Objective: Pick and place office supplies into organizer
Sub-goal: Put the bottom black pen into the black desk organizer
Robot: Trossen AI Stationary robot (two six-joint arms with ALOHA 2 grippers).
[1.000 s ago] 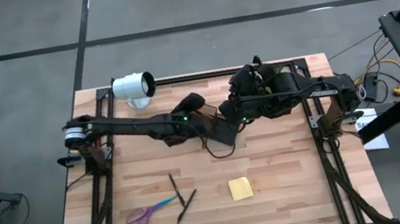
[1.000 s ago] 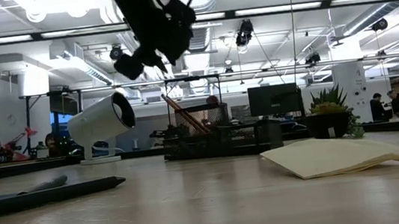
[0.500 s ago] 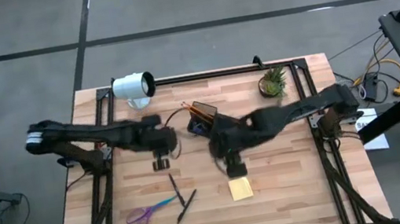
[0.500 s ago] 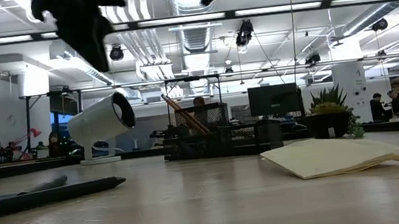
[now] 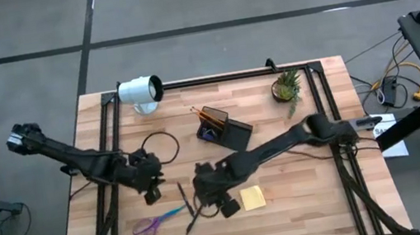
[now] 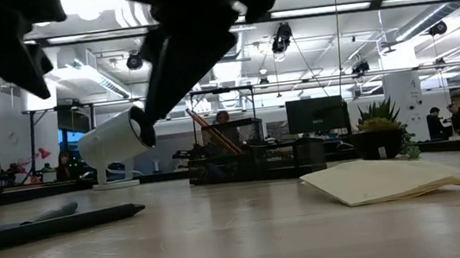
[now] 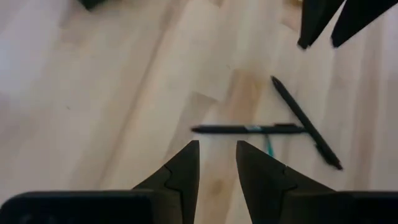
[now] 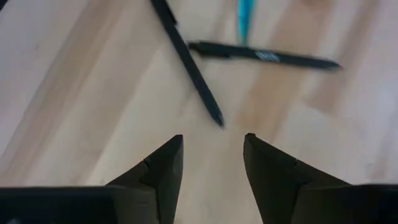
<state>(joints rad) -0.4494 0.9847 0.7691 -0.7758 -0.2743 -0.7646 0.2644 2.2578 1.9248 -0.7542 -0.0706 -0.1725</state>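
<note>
Two thin black pens [image 5: 183,196] [image 5: 196,216] lie flat on the wooden table near its front, and the purple-handled scissors [image 5: 157,222] lie left of them. A yellow sticky-note pad [image 5: 252,198] lies flat to their right. The black organizer [image 5: 224,129] stands at the far middle with orange pencils upright in it. My right gripper [image 8: 213,146] hovers open just above the pens [image 8: 186,62], slanting down. My left gripper [image 7: 216,155] is open with a narrow gap, left of the pens [image 7: 249,129], and holds nothing.
A white lamp [image 5: 139,90] lies at the far left and a small potted plant [image 5: 287,87] stands at the far right. A loop of black cable [image 5: 162,145] lies left of the organizer. Bare wood lies between the organizer and the pens.
Both arms have left the space over the organizer. My left gripper has swung toward the table's left and near edge, rolling as it went. My right gripper has swept toward the near edge and down to just above the pens, also rolling. Nothing on the table has moved.
</note>
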